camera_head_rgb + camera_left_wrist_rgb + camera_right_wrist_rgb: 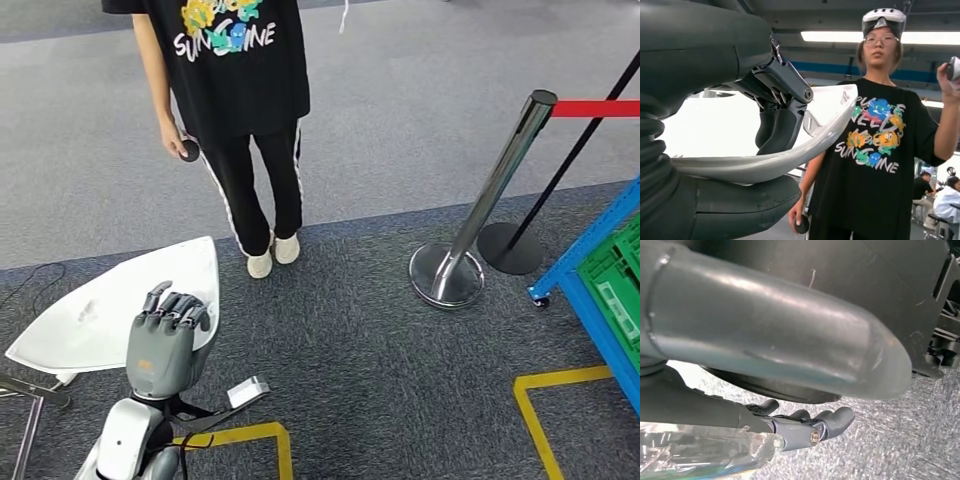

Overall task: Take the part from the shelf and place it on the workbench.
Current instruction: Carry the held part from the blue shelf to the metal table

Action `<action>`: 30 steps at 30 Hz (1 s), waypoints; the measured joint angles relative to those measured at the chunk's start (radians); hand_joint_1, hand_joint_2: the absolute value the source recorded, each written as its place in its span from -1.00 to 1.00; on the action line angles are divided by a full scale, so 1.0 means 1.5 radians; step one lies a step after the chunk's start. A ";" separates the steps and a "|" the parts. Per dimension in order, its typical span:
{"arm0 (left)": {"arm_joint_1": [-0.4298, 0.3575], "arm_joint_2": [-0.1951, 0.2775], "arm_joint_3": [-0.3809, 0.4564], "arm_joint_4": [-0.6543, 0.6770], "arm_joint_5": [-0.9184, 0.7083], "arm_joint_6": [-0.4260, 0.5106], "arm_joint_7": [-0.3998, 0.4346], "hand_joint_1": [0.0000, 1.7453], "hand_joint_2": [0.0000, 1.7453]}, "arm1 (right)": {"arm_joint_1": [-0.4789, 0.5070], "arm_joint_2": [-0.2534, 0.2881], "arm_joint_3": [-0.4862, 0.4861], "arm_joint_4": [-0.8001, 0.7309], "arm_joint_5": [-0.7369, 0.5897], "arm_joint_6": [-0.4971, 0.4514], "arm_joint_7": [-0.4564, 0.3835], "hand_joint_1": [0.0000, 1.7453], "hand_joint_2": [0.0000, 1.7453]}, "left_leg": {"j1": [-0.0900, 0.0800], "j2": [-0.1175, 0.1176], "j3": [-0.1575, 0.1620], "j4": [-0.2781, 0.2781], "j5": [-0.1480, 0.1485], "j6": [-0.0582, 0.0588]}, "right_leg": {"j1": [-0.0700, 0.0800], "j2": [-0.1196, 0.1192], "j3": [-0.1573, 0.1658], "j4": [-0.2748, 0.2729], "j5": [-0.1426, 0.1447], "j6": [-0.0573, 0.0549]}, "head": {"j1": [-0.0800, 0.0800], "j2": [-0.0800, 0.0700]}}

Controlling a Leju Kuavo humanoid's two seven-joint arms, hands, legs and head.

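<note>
The person's black T-shirt (870, 165) reads "SUNSHINE" under cartoon figures.

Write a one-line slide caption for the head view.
Left hand grips the white curved part above grey carpet, facing a person beside a chrome stanchion and blue shelf.

The right hand (798, 390) shows its thick grey thumb (783, 335) above dark curled fingers (828, 421), over grey speckled carpet (900, 440), a clear glossy piece (696, 452) beside it.
</note>
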 joint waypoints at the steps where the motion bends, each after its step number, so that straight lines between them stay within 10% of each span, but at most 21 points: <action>1: 0.001 0.001 0.000 0.000 0.002 0.000 -0.001 1.00 1.00 | 0.000 0.000 -0.001 0.000 -0.001 -0.001 -0.002 -1.00 -1.00 | -0.002 0.018 -0.006 0.011 -0.007 -0.002 | 0.001 -0.009 0.001 -0.002 0.001 -0.005 | -0.002 0.000; 4: -0.001 0.004 0.000 0.000 0.010 0.000 -0.006 1.00 1.00 | 0.003 0.001 -0.003 0.000 -0.004 -0.003 -0.005 -1.00 -1.00 | -0.007 0.080 -0.057 0.118 -0.064 -0.004 | 0.006 -0.040 0.003 -0.005 0.002 -0.014 | -0.007 0.000; 7: 0.003 0.009 0.000 0.000 0.020 0.000 -0.010 1.00 1.00 | 0.006 0.001 -0.007 0.000 -0.005 -0.006 -0.006 -1.00 -1.00 | -0.008 0.088 -0.083 0.181 -0.081 -0.001 | 0.012 -0.071 0.002 -0.005 0.000 -0.018 | -0.007 0.000; 13: 0.003 0.015 0.000 0.001 0.025 0.000 -0.013 1.00 1.00 | 0.007 0.001 -0.009 0.000 -0.006 -0.007 -0.008 -1.00 -1.00 | -0.031 0.152 0.018 0.001 -0.016 0.022 | 0.021 -0.117 0.008 -0.005 -0.005 -0.010 | -0.006 0.000; 15: 0.006 0.018 0.000 0.001 0.028 0.000 -0.014 1.00 1.00 | 0.006 0.001 -0.010 0.000 -0.006 -0.007 -0.008 -1.00 -1.00 | -0.029 0.134 0.018 -0.004 -0.012 0.029 | 0.021 -0.125 0.011 -0.007 -0.007 -0.004 | -0.006 0.000; 17: 0.008 0.020 0.001 0.000 0.030 0.000 -0.015 1.00 1.00 | 0.005 0.001 -0.011 0.000 -0.007 -0.008 -0.009 -1.00 -1.00 | -0.025 0.118 0.020 -0.009 -0.008 0.036 | 0.020 -0.098 0.003 0.018 -0.025 0.003 | -0.004 0.000; 20: 0.008 0.021 0.001 0.000 0.033 -0.002 -0.016 1.00 1.00 | 0.004 0.001 -0.012 0.000 -0.007 -0.005 -0.009 -1.00 -1.00 | -0.022 0.094 0.019 -0.011 -0.006 0.042 | 0.018 -0.056 -0.052 0.137 -0.083 0.008 | 0.000 0.000; 22: 0.010 0.022 0.001 0.000 0.035 -0.004 -0.016 1.00 1.00 | 0.004 0.001 -0.012 0.000 -0.007 -0.003 -0.008 -1.00 -1.00 | -0.021 0.075 0.019 -0.010 -0.006 0.042 | 0.018 -0.052 -0.073 0.174 -0.086 0.009 | 0.000 0.000; 26: 0.012 0.024 0.001 0.001 0.036 -0.005 -0.016 1.00 1.00 | 0.003 0.002 -0.012 0.001 -0.007 -0.001 -0.007 -1.00 -1.00 | -0.018 0.036 0.018 -0.004 -0.005 0.034 | 0.007 -0.007 -0.007 0.031 -0.011 0.012 | -0.001 0.000; 28: 0.014 0.025 0.001 0.001 0.036 -0.004 -0.016 1.00 1.00 | 0.003 0.003 -0.012 0.001 -0.007 0.001 -0.007 -1.00 -1.00 | -0.017 0.021 0.011 -0.001 -0.003 0.026 | 0.005 0.014 0.010 -0.001 -0.006 0.009 | -0.001 0.000; 30: 0.020 0.027 0.000 0.001 0.036 -0.004 -0.016 1.00 1.00 | 0.004 0.003 -0.012 0.002 -0.007 0.001 -0.006 -1.00 -1.00 | -0.014 0.008 0.006 -0.003 0.002 0.018 | 0.007 0.003 0.011 -0.004 -0.004 0.000 | -0.001 0.000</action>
